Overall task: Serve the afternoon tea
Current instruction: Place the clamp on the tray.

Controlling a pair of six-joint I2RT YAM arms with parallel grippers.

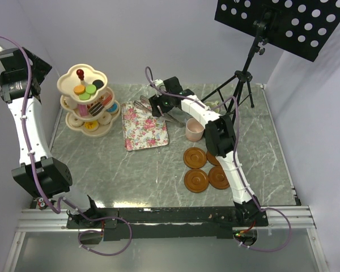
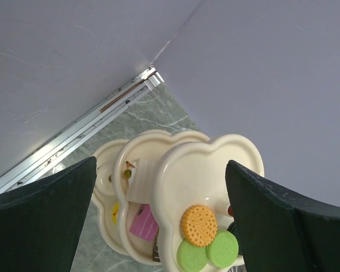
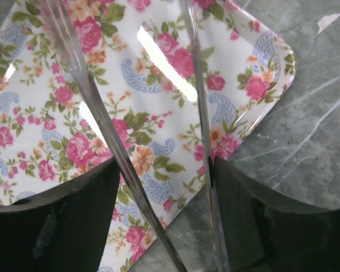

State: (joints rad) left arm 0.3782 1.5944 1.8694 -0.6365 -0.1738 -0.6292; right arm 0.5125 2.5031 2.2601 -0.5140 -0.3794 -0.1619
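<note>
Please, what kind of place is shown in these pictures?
Probably a robot test cell, not a tearoom: plain walls enclose a marble-patterned table, a black dotted board stands on a tripod, and an aluminium rail runs along the near edge.

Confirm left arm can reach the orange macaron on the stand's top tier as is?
Probably yes. The left gripper is open and hangs beside the cream stand, the orange macaron on its top tier showing ahead in the wrist view, nothing in between.
</note>
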